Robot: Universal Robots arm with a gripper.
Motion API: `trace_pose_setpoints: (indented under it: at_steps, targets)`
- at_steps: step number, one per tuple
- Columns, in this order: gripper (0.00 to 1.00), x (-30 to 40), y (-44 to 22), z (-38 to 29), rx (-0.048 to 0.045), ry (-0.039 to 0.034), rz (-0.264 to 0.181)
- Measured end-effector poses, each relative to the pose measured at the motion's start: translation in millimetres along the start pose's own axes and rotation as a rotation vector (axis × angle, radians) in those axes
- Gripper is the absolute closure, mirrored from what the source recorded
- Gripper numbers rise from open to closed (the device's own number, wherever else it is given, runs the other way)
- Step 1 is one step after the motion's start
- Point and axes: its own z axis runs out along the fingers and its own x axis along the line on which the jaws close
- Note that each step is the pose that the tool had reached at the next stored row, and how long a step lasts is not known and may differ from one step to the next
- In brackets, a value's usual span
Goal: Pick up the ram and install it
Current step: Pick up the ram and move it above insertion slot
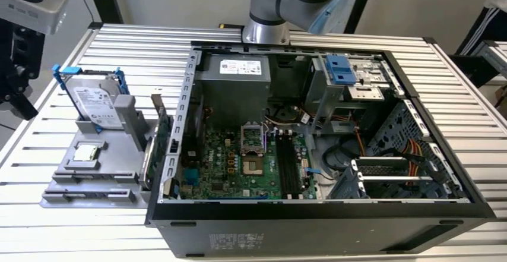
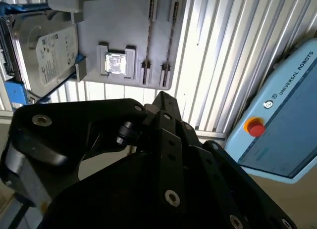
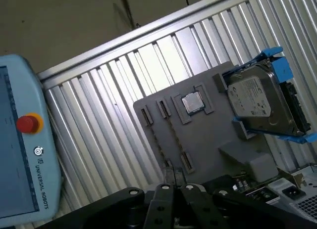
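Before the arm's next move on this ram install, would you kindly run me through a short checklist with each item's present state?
1. Empty hand: ok. It is shut, gripping nothing, and hangs over the grey fixture tray.
2. Position of the ram known: ok. It stands in the grey tray.
3. Open computer case: ok. The side panel is off and the motherboard is exposed.
4. Free memory slots: ok.
5. Settled tray neighbours: ok. The hard drive stands in its blue frame and the processor chip lies flat in its pocket, both apart from the hand.
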Motion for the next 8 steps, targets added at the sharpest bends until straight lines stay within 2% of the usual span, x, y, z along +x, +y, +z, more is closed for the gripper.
trace_pose_setpoints:
  at_steps: [8]
  targets:
    - [1.0,-0.5,0.2,0.0,-0.0001,0.0081,-0.113]
